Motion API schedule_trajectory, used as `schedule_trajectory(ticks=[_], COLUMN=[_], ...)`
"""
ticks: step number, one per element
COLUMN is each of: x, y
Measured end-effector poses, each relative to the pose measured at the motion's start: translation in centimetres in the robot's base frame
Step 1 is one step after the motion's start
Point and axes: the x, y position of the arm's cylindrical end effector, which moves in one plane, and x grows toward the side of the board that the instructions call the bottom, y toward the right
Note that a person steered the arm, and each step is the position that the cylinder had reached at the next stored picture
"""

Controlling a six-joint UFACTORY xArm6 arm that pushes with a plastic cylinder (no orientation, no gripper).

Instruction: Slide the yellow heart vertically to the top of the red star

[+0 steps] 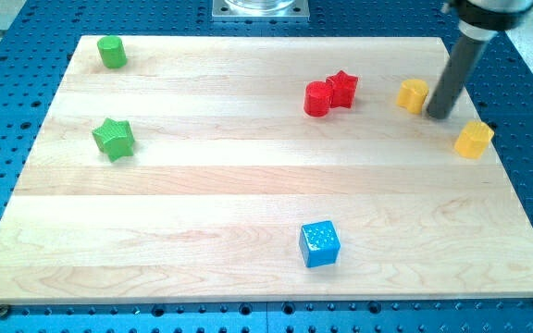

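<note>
The red star (342,88) sits right of the board's middle near the view's top, touching a red cylinder (317,99) on its left. A yellow block (414,95), its shape unclear, lies to the right of the red star. My tip (440,115) rests just right of this yellow block, close to or touching it. A second yellow block (474,140) lies lower right of the tip, near the board's right edge. I cannot tell which yellow block is the heart.
A green cylinder (112,52) is at the top left corner. A green star (114,139) lies at the left. A blue cube (319,244) sits near the bottom middle. The wooden board (202,194) lies on a blue perforated table.
</note>
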Motion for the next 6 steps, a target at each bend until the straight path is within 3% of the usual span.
schedule_trajectory(ticks=[1, 2, 6], x=[-2.5, 1.3, -5.9], y=[-1.2, -1.9, -9.7])
